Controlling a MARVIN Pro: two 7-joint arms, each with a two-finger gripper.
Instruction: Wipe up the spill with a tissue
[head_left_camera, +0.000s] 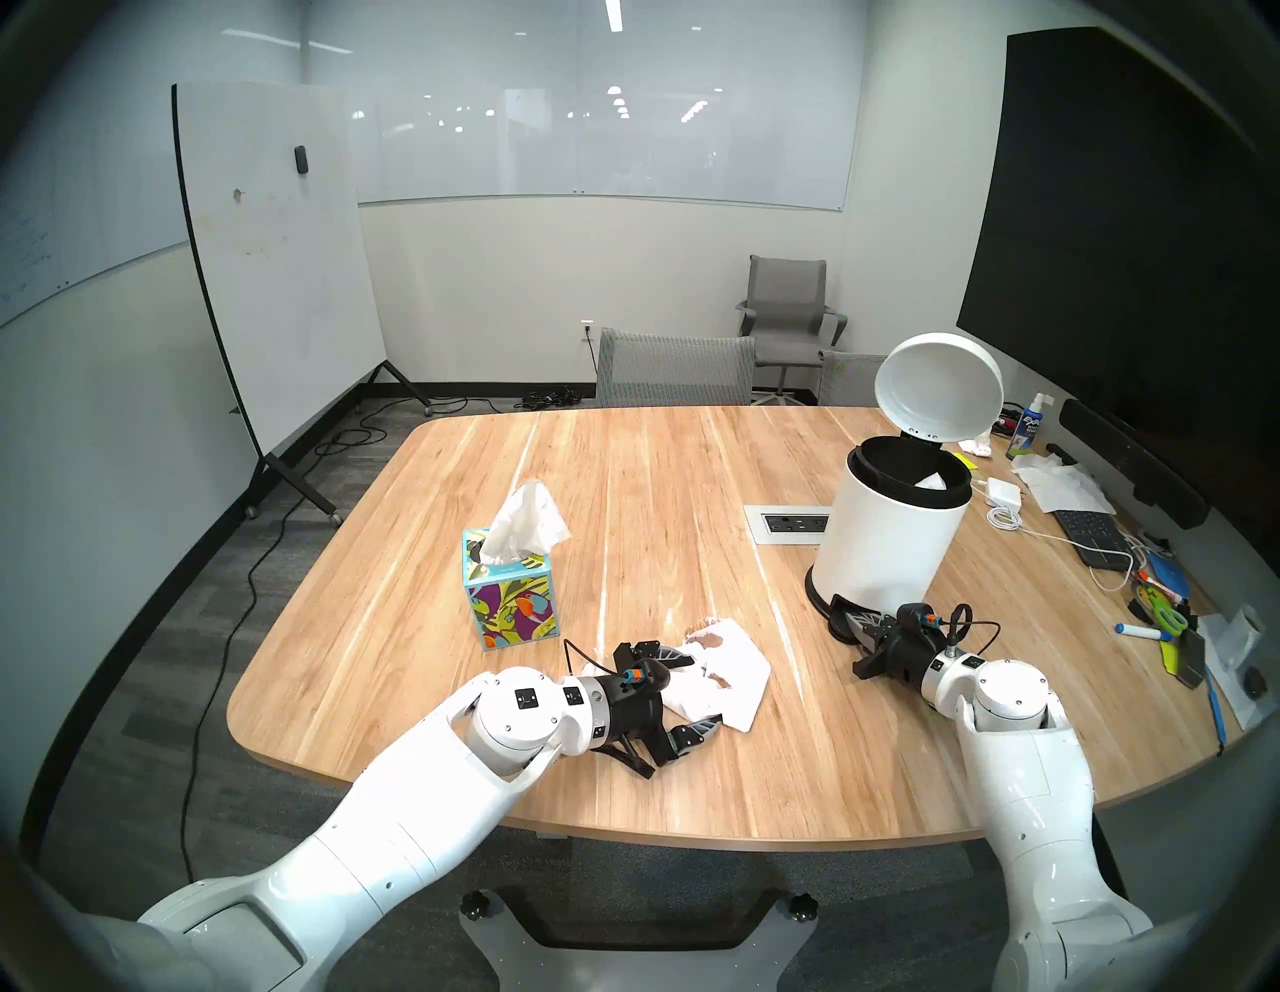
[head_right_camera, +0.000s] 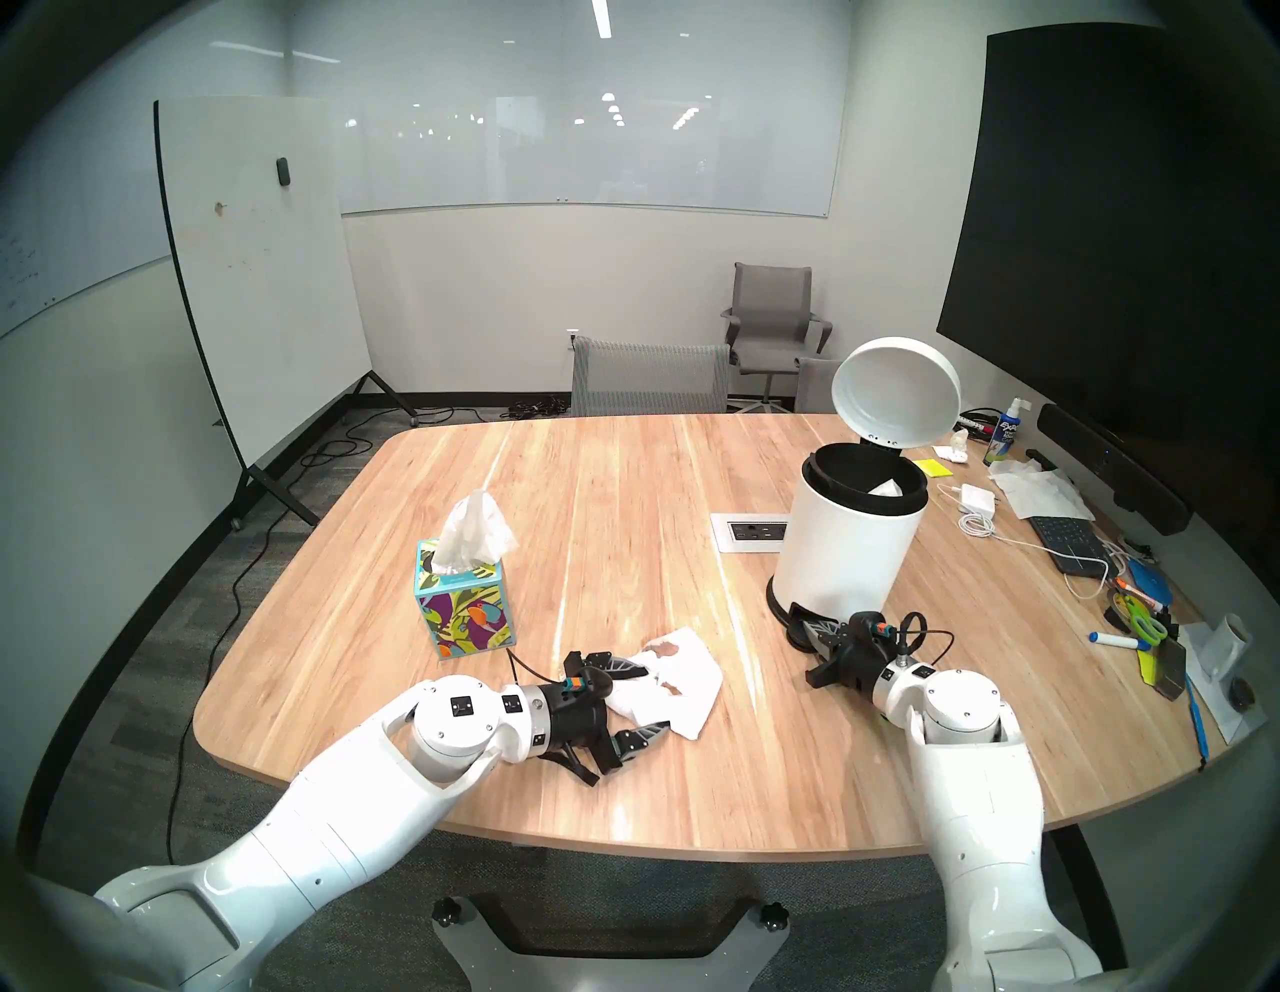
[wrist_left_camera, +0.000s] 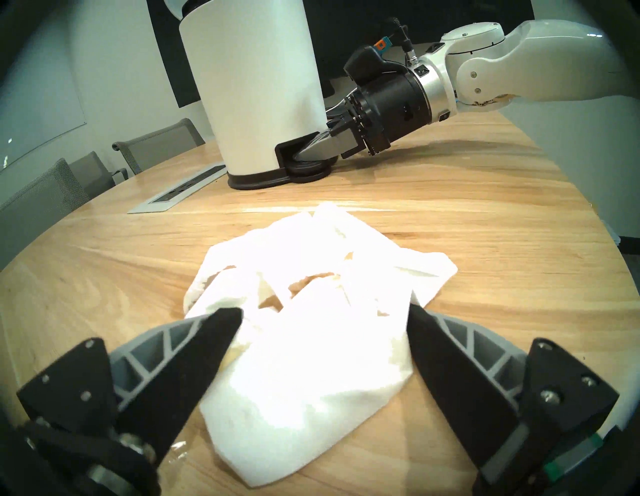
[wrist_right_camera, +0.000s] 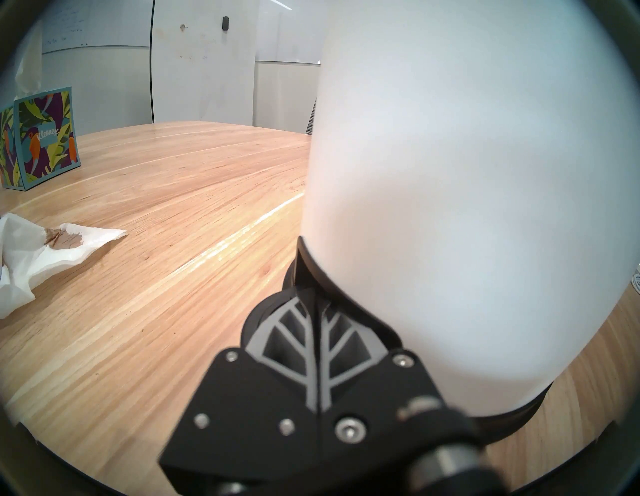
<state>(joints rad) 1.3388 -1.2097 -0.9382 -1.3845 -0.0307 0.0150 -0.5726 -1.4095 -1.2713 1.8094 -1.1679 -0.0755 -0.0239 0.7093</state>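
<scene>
A crumpled white tissue (head_left_camera: 727, 675) (wrist_left_camera: 311, 329) with brown wet stains lies on the wooden table (head_left_camera: 623, 499) near its front edge. No liquid spill shows on the bare wood; what lies under the tissue is hidden. My left gripper (head_left_camera: 703, 693) (wrist_left_camera: 323, 311) is low over the table, open, one finger on each side of the tissue's near end. My right gripper (head_left_camera: 852, 621) (wrist_right_camera: 313, 294) is shut with nothing held, its tips pressing on the pedal (wrist_left_camera: 304, 166) of a white step bin (head_left_camera: 893, 533), whose lid (head_left_camera: 938, 388) stands open.
A colourful tissue box (head_left_camera: 509, 599) with a tissue sticking up stands left of the used tissue. A power outlet panel (head_left_camera: 789, 523) is set in the table beside the bin. Keyboard, charger, scissors and markers (head_left_camera: 1136, 596) crowd the right edge. Chairs (head_left_camera: 675, 367) stand at the far side.
</scene>
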